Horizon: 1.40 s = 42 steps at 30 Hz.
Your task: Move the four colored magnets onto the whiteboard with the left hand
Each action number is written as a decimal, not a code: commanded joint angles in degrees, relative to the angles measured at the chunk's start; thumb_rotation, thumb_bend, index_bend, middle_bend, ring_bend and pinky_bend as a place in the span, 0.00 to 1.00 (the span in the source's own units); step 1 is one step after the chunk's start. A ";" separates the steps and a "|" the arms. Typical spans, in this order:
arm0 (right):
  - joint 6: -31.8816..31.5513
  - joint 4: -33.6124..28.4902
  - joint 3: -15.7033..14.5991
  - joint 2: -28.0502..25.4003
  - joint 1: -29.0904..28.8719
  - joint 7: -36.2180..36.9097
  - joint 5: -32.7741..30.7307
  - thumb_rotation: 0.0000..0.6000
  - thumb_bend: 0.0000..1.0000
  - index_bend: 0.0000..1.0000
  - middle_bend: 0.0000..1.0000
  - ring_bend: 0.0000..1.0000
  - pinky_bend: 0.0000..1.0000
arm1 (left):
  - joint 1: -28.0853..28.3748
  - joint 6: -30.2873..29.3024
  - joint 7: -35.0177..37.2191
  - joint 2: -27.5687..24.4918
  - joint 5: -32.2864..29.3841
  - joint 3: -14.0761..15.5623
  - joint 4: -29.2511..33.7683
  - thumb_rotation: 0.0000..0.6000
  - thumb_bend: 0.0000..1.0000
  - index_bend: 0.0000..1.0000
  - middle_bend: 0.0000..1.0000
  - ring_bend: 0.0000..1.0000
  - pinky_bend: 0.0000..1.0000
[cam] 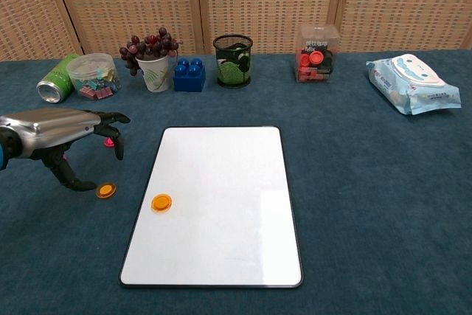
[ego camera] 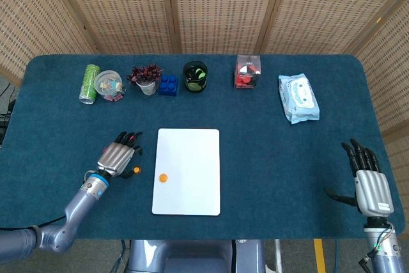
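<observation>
Chest view gives me the clearest count: one orange magnet [cam: 161, 202] lies on the whiteboard [cam: 221, 256], close to its left edge, so I judge one of the four as placed. A second orange magnet [cam: 106, 190] lies on the blue table [cam: 354, 182], just left of the board and right beside the lower finger of my left hand [cam: 51, 127]. That hand hovers over the cloth with its fingers spread and curved downward, and as far as I can see it holds nothing. A pink magnet [cam: 110, 142] shows just past the fingertips in the chest view; the head view shows a bit of pink there too, at the tips of the left hand [ego camera: 117, 156]. The fourth magnet, also pink, shows in the chest view, partly hidden under the hand. My right hand [ego camera: 369, 187] hovers off at the right edge of the table, fingers extended and apart, holding nothing, well away from the work. So by my reckoning three magnets remain to be moved, and the loose orange one beside the hand looks like the natural next pick, since it is nearest both the fingers and the board.
</observation>
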State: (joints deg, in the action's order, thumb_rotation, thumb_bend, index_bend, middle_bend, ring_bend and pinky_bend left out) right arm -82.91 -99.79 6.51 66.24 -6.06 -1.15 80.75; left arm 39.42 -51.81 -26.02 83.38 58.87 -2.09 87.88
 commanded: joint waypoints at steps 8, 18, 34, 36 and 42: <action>0.18 -0.11 -0.02 -0.12 -0.02 0.18 -0.14 1.00 0.12 0.00 0.00 0.00 0.00 | -0.56 1.50 1.80 0.42 1.94 1.46 -2.40 1.00 0.29 0.35 0.00 0.00 0.00; 0.33 -0.26 -0.02 -0.21 -0.04 0.47 -0.28 1.00 0.13 0.00 0.00 0.00 0.00 | -0.55 2.16 2.12 3.06 2.19 1.64 -5.28 1.00 0.29 0.36 0.00 0.00 0.00; 0.49 -0.49 0.01 -0.38 0.01 1.24 -0.50 1.00 0.13 0.00 0.00 0.00 0.00 | -1.12 -0.76 -0.94 3.84 0.26 0.41 -4.14 1.00 0.35 0.69 0.00 0.00 0.00; 0.47 -0.54 0.00 -0.40 0.03 1.30 -0.49 1.00 0.13 0.00 0.00 0.00 0.00 | -0.93 -0.98 -0.77 3.42 0.19 -0.20 -3.24 1.00 0.35 0.69 0.00 0.00 0.00; 0.64 -0.64 0.03 -0.46 -0.01 1.37 -0.67 1.00 0.13 0.00 0.00 0.00 0.00 | 0.88 -1.95 -1.53 2.31 0.09 -3.19 1.80 1.00 0.35 0.69 0.00 0.00 0.00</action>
State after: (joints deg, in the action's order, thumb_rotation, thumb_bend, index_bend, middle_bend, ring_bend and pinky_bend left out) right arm -82.27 -100.43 6.54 65.78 -6.07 0.22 80.09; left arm 39.57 -53.40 -27.02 85.96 59.11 -4.35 88.48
